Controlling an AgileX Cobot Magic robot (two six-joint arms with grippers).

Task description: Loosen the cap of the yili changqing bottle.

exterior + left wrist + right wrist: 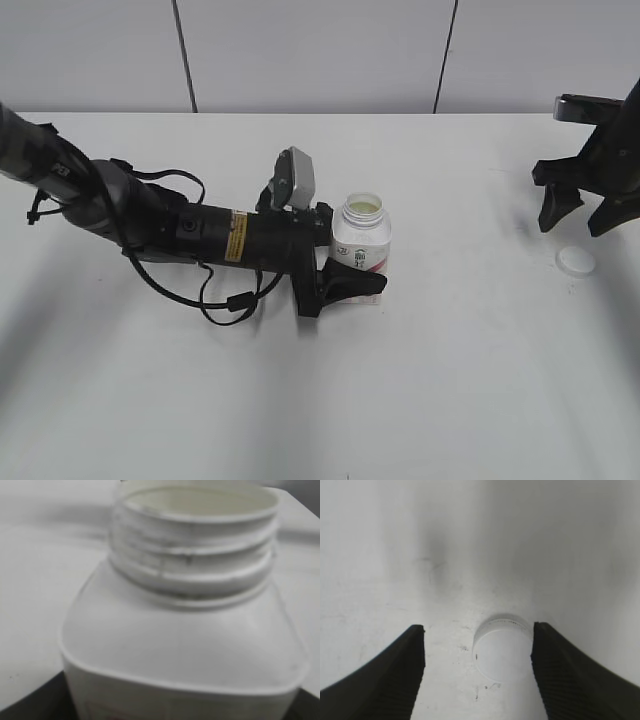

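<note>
The yili changqing bottle (361, 245) stands upright near the middle of the white table (450, 380), a squarish white container with rounded shoulders and a pink-red label. Its wide threaded neck is open, with pale contents visible inside. The left tool (350, 268) straddles the bottle's lower body from the left side, its dark fingers opening to release it. Far off to the right, the cap (575, 261), a small white ribbed disc, lies flat on the table. The right tool (477, 672) hangs just above it, spread wide, fingers flanking the cap without touching.
</note>
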